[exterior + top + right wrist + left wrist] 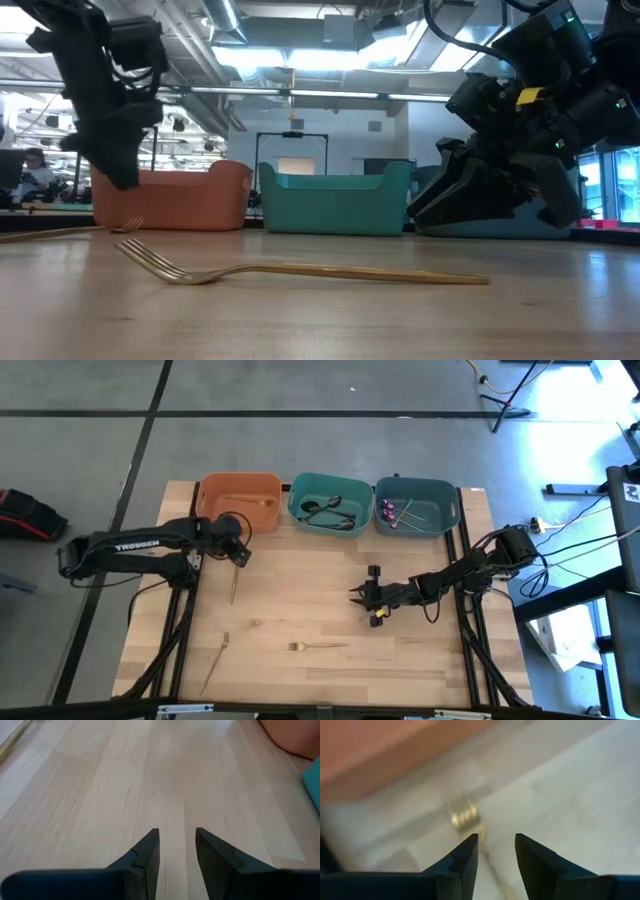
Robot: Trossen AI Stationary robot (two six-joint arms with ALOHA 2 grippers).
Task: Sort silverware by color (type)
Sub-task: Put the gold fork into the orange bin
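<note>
A: Surveying from largest down: counter, wood, carries three bins along its far edge: orange bin, teal bin, blue-grey bin. Dark pieces lie in the teal, purple-blue ones in the blue-grey. One gold piece seems to sit in the orange; hard to be sure.

B: Arms?

A: Left claw hangs just in front of the orange bin, over the head of a gold fork. Its wrist view shows both fingers parted with nothing between them, tines just ahead. Right claw waits mid-counter, fingers apart, empty, only bare wood below.

B: Loose silverware still out?

A: Three gold pieces on the counter: that fork by the left claw, a second fork near the front centre, a third thin gold piece at front left. All well apart.

B: Step in hand, then?

A: Judgement: picking the nearest gold fork for the orange bin. To do it well, straddle the handle crosswise just behind the tines, descend until fingertips nearly touch wood, then close. The handle is thin and flat, so a shallow pinch may skid off. Lift clear of the bin wall before release.
</note>
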